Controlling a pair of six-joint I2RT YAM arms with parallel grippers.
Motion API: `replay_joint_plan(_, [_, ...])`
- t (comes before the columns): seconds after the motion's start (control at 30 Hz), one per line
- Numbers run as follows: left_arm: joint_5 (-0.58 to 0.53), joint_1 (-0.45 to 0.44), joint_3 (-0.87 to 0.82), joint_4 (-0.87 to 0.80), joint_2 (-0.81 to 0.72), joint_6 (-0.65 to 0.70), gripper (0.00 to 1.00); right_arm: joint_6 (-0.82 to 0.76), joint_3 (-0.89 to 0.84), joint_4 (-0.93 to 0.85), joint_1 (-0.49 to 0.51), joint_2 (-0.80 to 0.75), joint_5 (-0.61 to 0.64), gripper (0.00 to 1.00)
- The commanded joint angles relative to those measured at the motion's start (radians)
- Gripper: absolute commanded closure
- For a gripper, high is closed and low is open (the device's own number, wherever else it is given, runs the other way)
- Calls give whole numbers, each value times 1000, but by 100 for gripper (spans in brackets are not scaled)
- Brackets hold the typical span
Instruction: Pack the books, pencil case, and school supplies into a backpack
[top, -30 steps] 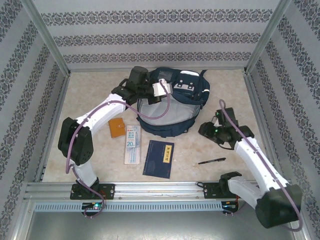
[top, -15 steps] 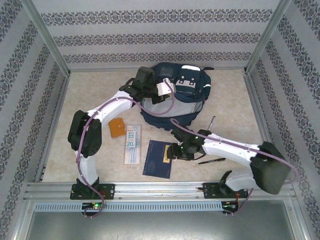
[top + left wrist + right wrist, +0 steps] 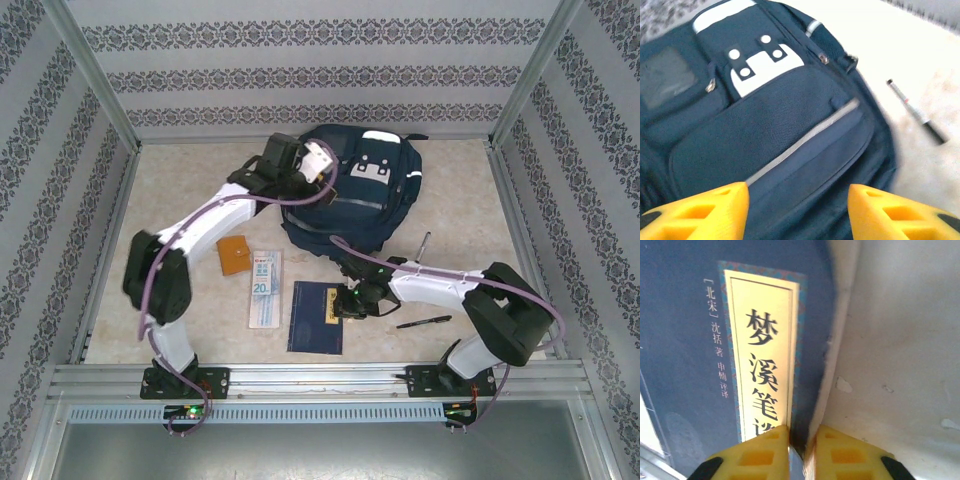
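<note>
The dark navy backpack (image 3: 365, 195) lies at the back middle of the table, front pockets up, with its white patch and reflective stripe (image 3: 805, 140) in the left wrist view. My left gripper (image 3: 325, 165) (image 3: 797, 210) hovers open over its front, nothing between the yellow fingers. The navy book (image 3: 312, 318) (image 3: 685, 340) with a pale label lies near the front. My right gripper (image 3: 342, 304) (image 3: 797, 440) is shut on its right edge. Left of it lie the translucent pencil case (image 3: 265, 288) and the orange square (image 3: 233, 255). A black pen (image 3: 423, 322) lies to the right.
A second slim pen (image 3: 425, 245) (image 3: 917, 112) lies on the table (image 3: 180, 200) right of the backpack. Patterned walls with metal frame posts enclose the table on three sides. A metal rail (image 3: 320, 375) carrying the arm bases runs along the near edge.
The right arm swung left from the table's right side to the book and its jaws closed on the book's edge. The left gripper opened, releasing the backpack, which settled flatter.
</note>
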Motion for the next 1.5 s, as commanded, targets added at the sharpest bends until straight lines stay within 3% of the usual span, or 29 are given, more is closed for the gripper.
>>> replay_joint_plan(0.0, [49,-11,-160,-188,-219,-460,42,20,-66,108,-31,-17,-77,92])
replay_joint_plan(0.07, [133,-21,-352,-188,-347,-650,41,41,-109,177,-54,-36,-132,97])
replay_joint_plan(0.17, [224,-29,-596,-161,-486,-818,37,56,-152,211,-82,-76,-164,99])
replay_joint_plan(0.3, [223,-48,-734,-137,-506,-856,35,66,-198,242,-125,-116,-186,100])
replay_joint_plan(0.7, [331,-116,-631,-109,-155,-798,36,80,-221,292,-152,-97,-222,100])
replay_joint_plan(0.87, [192,-118,-575,-190,-72,-796,37,95,-243,303,-149,-111,-203,99])
replay_joint_plan(1.07, [117,-132,-527,-257,-7,-779,33,96,-240,308,-141,-103,-192,99])
replay_joint_plan(1.27, [275,-136,-542,-114,-10,-770,35,94,-233,348,-124,-45,-219,99])
replay_joint_plan(1.4, [415,-135,-562,26,-27,-806,46,98,-235,381,-117,-30,-235,99])
replay_joint_plan(1.47, [416,-136,-573,54,-56,-809,54,94,-232,384,-117,-36,-239,99])
